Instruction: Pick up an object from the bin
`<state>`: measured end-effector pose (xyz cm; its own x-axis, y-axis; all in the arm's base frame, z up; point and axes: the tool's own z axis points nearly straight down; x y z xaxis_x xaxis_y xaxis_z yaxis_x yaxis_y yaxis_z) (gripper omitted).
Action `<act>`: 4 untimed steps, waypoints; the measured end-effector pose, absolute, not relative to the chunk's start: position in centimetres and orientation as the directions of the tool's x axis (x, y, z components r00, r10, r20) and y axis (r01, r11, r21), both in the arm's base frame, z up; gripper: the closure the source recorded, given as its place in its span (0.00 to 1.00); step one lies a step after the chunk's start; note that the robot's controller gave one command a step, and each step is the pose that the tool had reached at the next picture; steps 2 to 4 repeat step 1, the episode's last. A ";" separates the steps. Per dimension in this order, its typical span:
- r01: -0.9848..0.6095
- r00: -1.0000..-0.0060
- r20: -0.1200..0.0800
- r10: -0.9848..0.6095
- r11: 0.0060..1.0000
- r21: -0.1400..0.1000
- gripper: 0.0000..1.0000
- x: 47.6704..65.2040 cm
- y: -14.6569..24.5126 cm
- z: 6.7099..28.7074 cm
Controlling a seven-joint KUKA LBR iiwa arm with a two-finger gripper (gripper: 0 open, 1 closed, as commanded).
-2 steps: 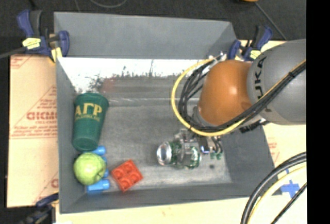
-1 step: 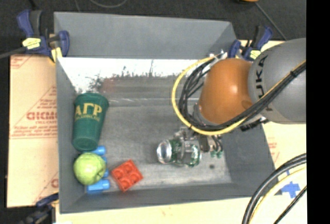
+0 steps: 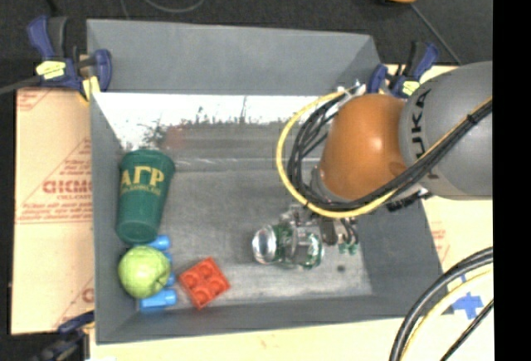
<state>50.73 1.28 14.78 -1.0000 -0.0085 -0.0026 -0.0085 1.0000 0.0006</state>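
On the bin [image 3: 224, 202] floor, right of middle: the gripper [image 3: 325, 236] hangs low under its orange cover [image 3: 361, 143], placed for a grab, I judge.
Jaws: hidden; I cannot tell whether they are released or clenched.
Clear thing [image 3: 278, 246]: glassy, rounded, green-flecked, seemingly just beside the gripper.
Left corner: green cup [image 3: 143, 193], apple [image 3: 143, 270] and red brick [image 3: 203, 281], close together.

green cup [image 3: 143, 193] | apple [image 3: 143, 270] just below cup | red brick [image 3: 203, 282] below-right of cup | blue piece [image 3: 159, 300] below cup, touching apple
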 end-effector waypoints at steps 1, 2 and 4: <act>-0.016 -1.000 -0.008 -0.016 1.000 -0.002 1.00 48.9 0.4 33.7; -0.016 -1.000 -0.008 -0.016 1.000 -0.002 1.00 48.9 0.4 33.7; -0.016 -1.000 -0.008 -0.016 1.000 -0.002 1.00 48.9 0.4 33.7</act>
